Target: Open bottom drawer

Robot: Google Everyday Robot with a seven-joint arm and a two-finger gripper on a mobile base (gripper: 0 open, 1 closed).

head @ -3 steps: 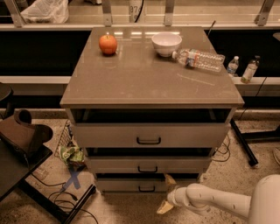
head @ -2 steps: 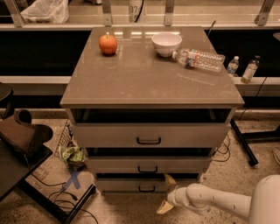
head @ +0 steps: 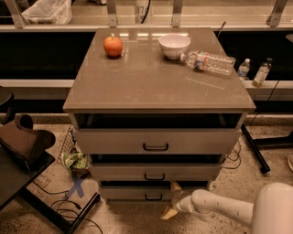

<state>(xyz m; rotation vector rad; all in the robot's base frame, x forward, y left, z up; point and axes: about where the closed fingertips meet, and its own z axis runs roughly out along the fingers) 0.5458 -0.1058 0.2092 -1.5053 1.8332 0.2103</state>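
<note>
Speckled concrete floor (head: 238,176) runs under a grey-beige three-drawer cabinet (head: 158,80) that stands against a dark, railed ledge.

Low at the cabinet's foot, the gripper (head: 171,200) sits with its jaws spread wide and holding nothing. One tan fingertip (head: 175,186) points up across the upper right part of the bottom drawer (head: 128,193), and the other (head: 167,213) angles down toward the floor. Whether the upper tip actually touches the drawer front cannot be told. The drawer's small black handle (head: 153,197) lies just left of the gripper, outside the jaws. The white arm (head: 219,208) reaches in from the lower right corner.

Above the lowest front come the middle drawer (head: 155,172) and the tall top drawer (head: 155,141), each with a dark gap over it.

On the glossy cabinet top, an orange-red round fruit (head: 112,46) sits at the back left and a white bowl (head: 174,45) at the back centre. A clear plastic bottle (head: 208,61) lies on its side just right of the bowl.

Two small bottles (head: 244,68) stand on the ledge to the right. At the left are a dark chair (head: 23,141), a green packet (head: 75,161), a blue tape cross (head: 77,185) and loose cables (head: 68,215) on the floor. A white plastic bag (head: 48,10) rests on the far shelf.
</note>
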